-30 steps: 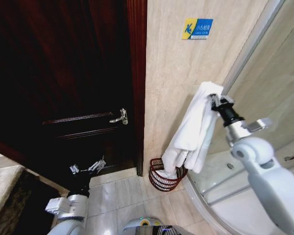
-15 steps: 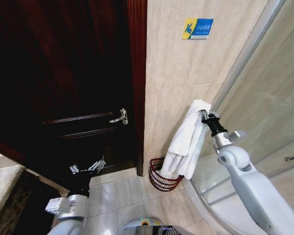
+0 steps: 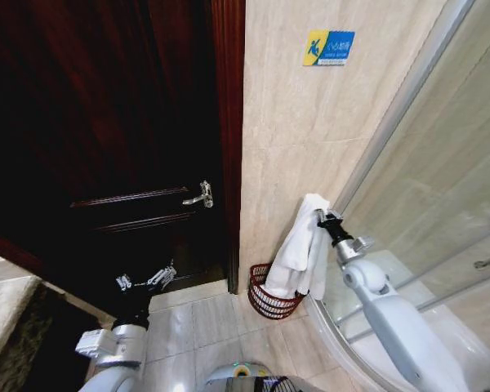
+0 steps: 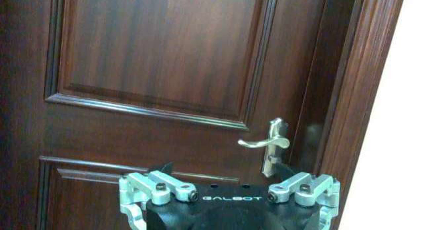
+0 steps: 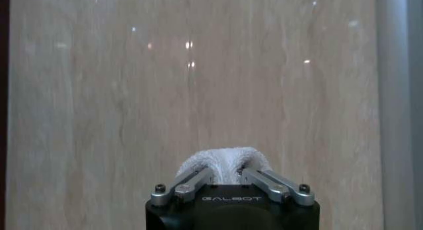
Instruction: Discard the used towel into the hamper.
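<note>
Lowering step: right tool [image 3: 318, 216] pinches the top fold of the white towel [image 3: 300, 255], fingers closed on the bunched terry cloth [image 5: 225, 163] in the right wrist view. Towel hangs in a long limp drape against the beige wall tile, lower end dipping into the hamper [image 3: 271, 300]. Hamper sits on the floor tiles in the corner between the wall and the glass shower enclosure [image 3: 425, 204], dark red wire lattice, open top. Next move likely needs more descent, then release so the cloth drops inside the rim. Left tool [image 3: 145, 280] is parked low, facing the dark wooden door [image 3: 106, 122], fingers spread, empty.
</note>
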